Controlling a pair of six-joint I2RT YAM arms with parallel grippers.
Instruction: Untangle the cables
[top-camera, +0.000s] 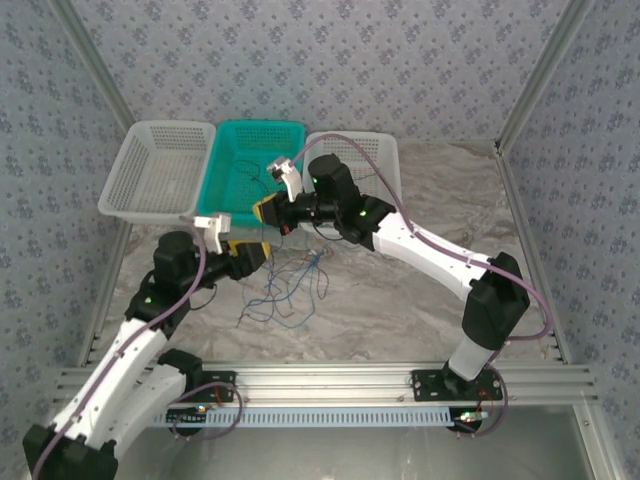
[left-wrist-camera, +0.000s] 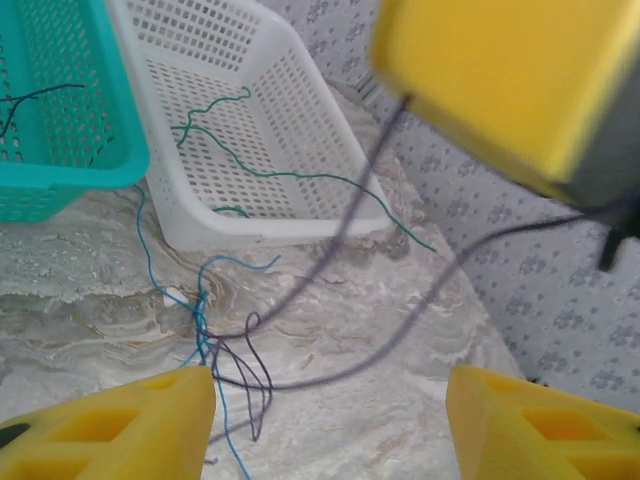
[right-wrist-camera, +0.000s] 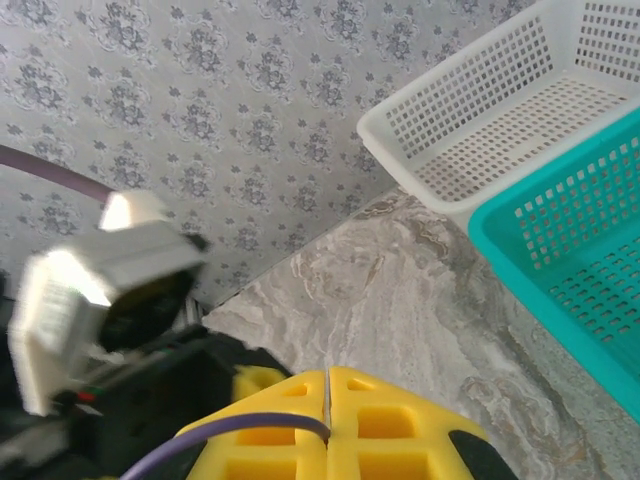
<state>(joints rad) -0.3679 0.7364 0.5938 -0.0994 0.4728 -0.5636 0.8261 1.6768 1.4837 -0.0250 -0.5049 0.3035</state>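
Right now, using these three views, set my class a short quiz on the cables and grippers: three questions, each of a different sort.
1. True or false: the right gripper is shut on the purple cable.
2. Fill in: the left gripper has its jaws standing ____.
3. Where does most of the green cable lie? A. in the left gripper; B. in the white basket; C. in the right gripper.

Key: 1 true; 2 open; 3 B.
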